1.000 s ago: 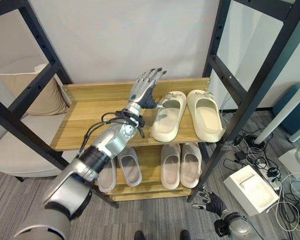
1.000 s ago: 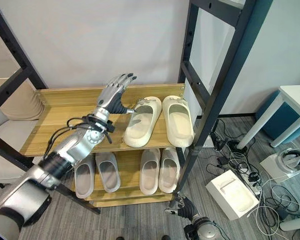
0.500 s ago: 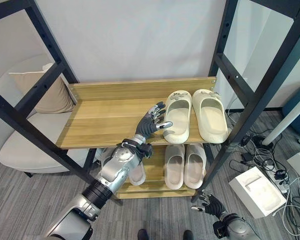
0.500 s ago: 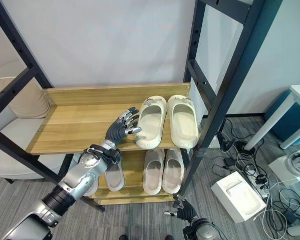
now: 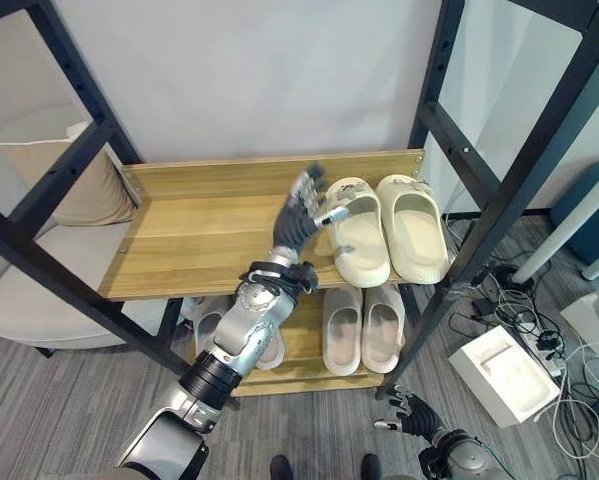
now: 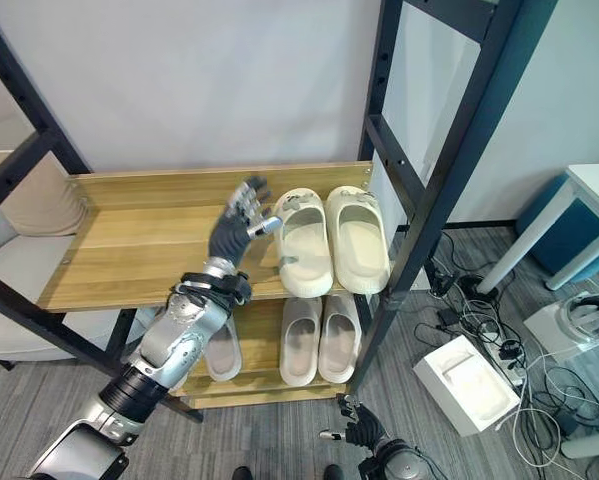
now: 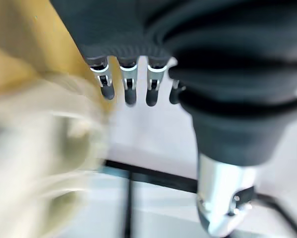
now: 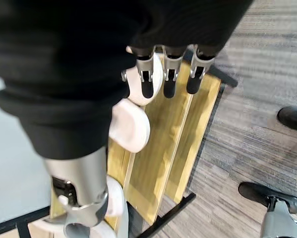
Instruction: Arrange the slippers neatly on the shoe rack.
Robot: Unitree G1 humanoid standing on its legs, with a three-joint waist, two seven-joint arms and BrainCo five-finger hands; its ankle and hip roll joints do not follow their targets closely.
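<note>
A pair of cream slippers stands side by side at the right end of the shoe rack's top shelf (image 5: pixel 199 240): the left slipper (image 5: pixel 357 232) and the right slipper (image 5: pixel 414 228). My left hand (image 5: pixel 301 208) is raised beside the left slipper, open, fingers straight, with its thumb clear of the slipper. The same slipper shows as a cream blur (image 7: pixel 34 163) in the left wrist view. On the lower shelf (image 5: pixel 304 375) stands a second pale pair (image 5: pixel 364 325), and a grey pair (image 5: pixel 211 335) lies partly behind my arm. My right hand (image 5: pixel 407 415) hangs open low by the floor.
Black frame posts (image 5: pixel 479 200) flank the rack on both sides. A pale chair with a cushion (image 5: pixel 54 190) stands to the left. On the floor at right lie a white box (image 5: pixel 501 375) and cables, with a white table leg (image 5: pixel 564 235) beyond them.
The left slipper, tilted a second ago, now lies straight beside its mate. My left hand drew back to the shelf's front edge, then rose again beside the slipper. The camera shifted slightly.
</note>
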